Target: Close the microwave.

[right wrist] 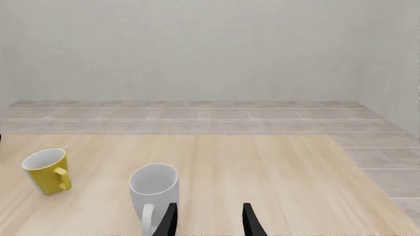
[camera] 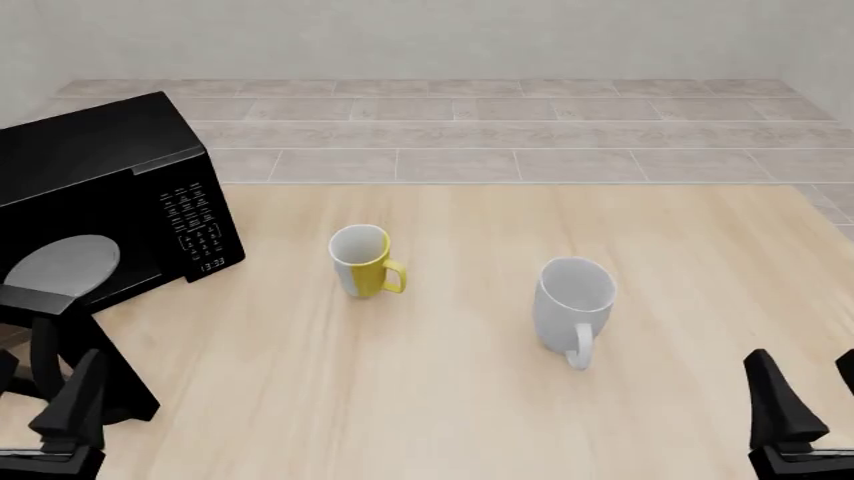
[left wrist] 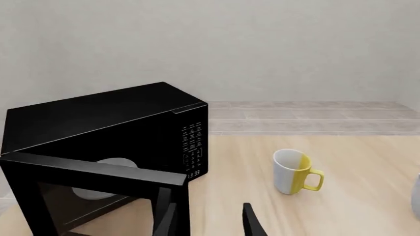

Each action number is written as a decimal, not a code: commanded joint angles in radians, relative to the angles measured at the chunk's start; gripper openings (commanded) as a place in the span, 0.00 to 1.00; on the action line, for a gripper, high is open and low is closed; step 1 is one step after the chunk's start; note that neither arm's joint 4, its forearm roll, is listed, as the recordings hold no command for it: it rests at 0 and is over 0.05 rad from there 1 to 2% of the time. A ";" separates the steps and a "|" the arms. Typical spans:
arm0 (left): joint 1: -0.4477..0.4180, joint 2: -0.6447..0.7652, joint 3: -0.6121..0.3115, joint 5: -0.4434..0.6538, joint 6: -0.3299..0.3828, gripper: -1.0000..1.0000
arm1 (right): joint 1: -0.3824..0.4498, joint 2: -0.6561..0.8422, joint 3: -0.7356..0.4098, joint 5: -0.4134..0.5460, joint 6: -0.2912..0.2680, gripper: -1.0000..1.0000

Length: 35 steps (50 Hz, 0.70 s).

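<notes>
The black microwave stands at the table's far left, its keypad panel facing right. Its door hangs open, swung out toward the near edge. In the left wrist view the microwave fills the left side, and the door's top edge crosses in front of a grey oval. My left gripper is open right by the door's free end; one fingertip overlaps the door's edge, though I cannot tell if it touches. My right gripper is open and empty at the near right.
A yellow-and-white mug stands upright near the table's middle, right of the microwave. A larger pale grey mug stands further right, just ahead of my right gripper. Beyond the table is a tiled floor and a plain wall.
</notes>
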 commanded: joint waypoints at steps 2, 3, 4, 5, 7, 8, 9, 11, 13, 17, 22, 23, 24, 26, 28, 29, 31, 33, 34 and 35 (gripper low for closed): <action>-0.006 0.000 -0.016 0.015 -0.031 1.00 | -0.009 0.000 0.000 0.010 -0.002 1.00; -0.010 0.000 -0.018 0.018 -0.053 1.00 | -0.009 0.000 -0.001 0.010 -0.004 1.00; -0.009 0.003 -0.022 0.020 -0.042 1.00 | -0.010 0.000 -0.001 0.011 -0.002 1.00; -0.008 0.000 -0.020 0.019 -0.031 1.00 | -0.015 0.000 -0.001 0.007 -0.001 1.00; -0.010 0.002 -0.022 0.019 -0.038 1.00 | -0.009 0.000 -0.001 0.007 -0.002 1.00; -0.010 0.000 -0.021 0.020 -0.038 1.00 | -0.009 0.000 -0.001 0.007 -0.002 1.00; -0.013 0.003 -0.024 0.025 -0.042 1.00 | -0.009 0.000 -0.001 0.007 -0.002 1.00; -0.008 0.002 -0.029 0.025 -0.037 1.00 | -0.009 0.000 0.000 0.009 -0.004 1.00; -0.007 0.002 -0.032 0.029 -0.042 1.00 | -0.010 0.000 0.000 0.009 -0.003 1.00; 0.002 0.000 -0.021 0.018 -0.029 1.00 | -0.008 0.000 0.000 0.007 -0.010 1.00; 0.023 0.076 -0.001 -0.045 -0.052 1.00 | -0.012 0.001 0.000 0.017 -0.023 1.00; 0.037 0.140 0.003 -0.104 -0.045 1.00 | -0.010 0.000 0.000 0.014 -0.036 1.00; 0.037 0.148 0.003 -0.111 -0.045 1.00 | -0.010 0.000 0.000 0.014 -0.036 1.00; 0.068 0.262 0.003 -0.184 -0.045 1.00 | -0.005 0.000 0.000 0.002 -0.062 1.00; 0.078 0.343 0.003 -0.251 -0.030 1.00 | -0.008 0.000 0.000 0.010 -0.051 1.00; 0.097 0.294 0.003 -0.225 -0.031 1.00 | -0.008 0.000 0.000 0.011 -0.050 1.00; 0.119 0.420 0.003 -0.311 -0.021 1.00 | -0.006 0.000 0.000 0.015 -0.050 1.00; 0.110 0.497 0.003 -0.368 -0.065 1.00 | -0.004 0.000 0.000 0.014 -0.049 1.00; 0.110 0.505 0.003 -0.376 -0.065 1.00 | -0.004 0.000 0.000 0.014 -0.049 1.00; 0.130 0.474 0.003 -0.366 -0.033 1.00 | -0.002 0.000 0.000 0.013 -0.050 1.00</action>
